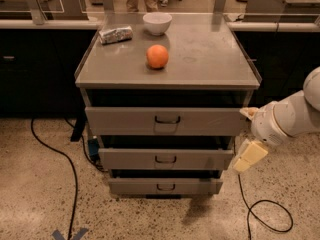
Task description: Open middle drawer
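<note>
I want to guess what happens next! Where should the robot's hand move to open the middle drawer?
Probably move the cream gripper across toward the small dark loop handle on the grey metal middle drawer. The gripper hangs beside that drawer's end, well apart from the handle, so it has nothing to pull on yet.
</note>
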Motion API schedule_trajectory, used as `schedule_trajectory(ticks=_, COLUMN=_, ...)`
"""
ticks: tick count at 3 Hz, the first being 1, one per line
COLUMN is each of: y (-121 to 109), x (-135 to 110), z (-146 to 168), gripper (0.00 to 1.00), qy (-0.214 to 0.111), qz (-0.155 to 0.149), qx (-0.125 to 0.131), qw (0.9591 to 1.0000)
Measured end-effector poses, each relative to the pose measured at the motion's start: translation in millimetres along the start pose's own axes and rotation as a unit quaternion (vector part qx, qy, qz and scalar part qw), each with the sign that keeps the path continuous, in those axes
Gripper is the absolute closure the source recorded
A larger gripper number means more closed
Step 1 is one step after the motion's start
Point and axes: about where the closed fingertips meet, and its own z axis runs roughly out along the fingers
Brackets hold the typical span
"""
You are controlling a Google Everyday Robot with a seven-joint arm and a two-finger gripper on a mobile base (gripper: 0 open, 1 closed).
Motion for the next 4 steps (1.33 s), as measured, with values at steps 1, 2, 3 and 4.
schedule_trajectory(ticks=1, y=13, x=7, z=27, gripper=0.0, qy=-0.027, qz=0.015, qx=-0.026, qw=0.9992)
schedule_trajectory(ticks=2, y=13, x=7, z=27, gripper=0.0, qy=-0.027, qz=0.015, qx=-0.026, qw=0.9992)
schedule_trajectory(ticks=3, y=17, x=0, z=28, gripper=0.0, qy=-0.029, qz=-0.004, qx=-0.028, qw=0.9992)
schedule_trajectory(ticks=4, y=22, x=1, z=43, gripper=0.0, qy=-0.03, qz=-0.021, qx=-0.022, qw=0.9991)
